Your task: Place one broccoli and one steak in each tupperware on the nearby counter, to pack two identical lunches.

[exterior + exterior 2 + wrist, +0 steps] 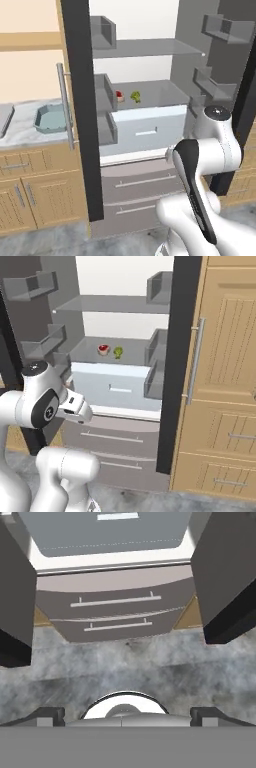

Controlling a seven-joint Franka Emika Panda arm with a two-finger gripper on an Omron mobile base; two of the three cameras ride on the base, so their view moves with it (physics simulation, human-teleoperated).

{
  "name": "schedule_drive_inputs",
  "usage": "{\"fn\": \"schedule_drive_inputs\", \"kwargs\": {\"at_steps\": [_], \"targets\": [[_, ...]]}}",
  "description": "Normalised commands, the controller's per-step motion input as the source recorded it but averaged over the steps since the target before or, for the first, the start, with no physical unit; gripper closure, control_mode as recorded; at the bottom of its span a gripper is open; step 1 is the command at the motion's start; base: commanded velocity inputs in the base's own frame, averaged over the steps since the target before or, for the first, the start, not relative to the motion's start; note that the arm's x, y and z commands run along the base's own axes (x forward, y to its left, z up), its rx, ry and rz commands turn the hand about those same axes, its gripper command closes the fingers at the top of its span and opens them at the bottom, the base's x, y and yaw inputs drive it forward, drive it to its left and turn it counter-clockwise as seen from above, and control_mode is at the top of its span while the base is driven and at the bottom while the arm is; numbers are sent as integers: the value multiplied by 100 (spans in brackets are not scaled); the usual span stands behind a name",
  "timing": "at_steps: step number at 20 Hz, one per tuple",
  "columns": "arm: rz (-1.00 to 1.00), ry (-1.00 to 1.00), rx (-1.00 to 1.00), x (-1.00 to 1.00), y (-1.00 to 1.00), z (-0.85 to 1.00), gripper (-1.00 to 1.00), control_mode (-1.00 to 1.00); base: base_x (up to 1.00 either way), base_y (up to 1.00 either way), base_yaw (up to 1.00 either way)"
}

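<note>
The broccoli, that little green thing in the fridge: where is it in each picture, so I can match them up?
Left base view: the broccoli sits on the middle fridge shelf, just right of the red steak.
Right base view: the broccoli is on the same shelf, again right of the steak.
Hand view: no broccoli here; it looks down at the floor.
Shared landmark: the white fridge drawer under that shelf.

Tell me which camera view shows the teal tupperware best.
The left base view: the teal tupperware sits open on the counter, left of the fridge door. The right base view looks at the fridge and cabinets; the hand view looks at floor and drawers.
</note>
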Motion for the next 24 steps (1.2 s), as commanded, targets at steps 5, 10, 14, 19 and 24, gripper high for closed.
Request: {"fn": "schedule_drive_inputs", "kwargs": {"at_steps": [5,10,14,19,24], "targets": [[0,0,0,0,0,0,-100,100,82,-30,0],[0,0,0,0,0,0,-100,100,68,-14,0],[0,0,0,0,0,0,-100,100,46,0,0],[0,0,0,26,0,0,-100,-100,16,0,0],[0,-1,0,45,0,0,-100,-100,0,0,0]]}}
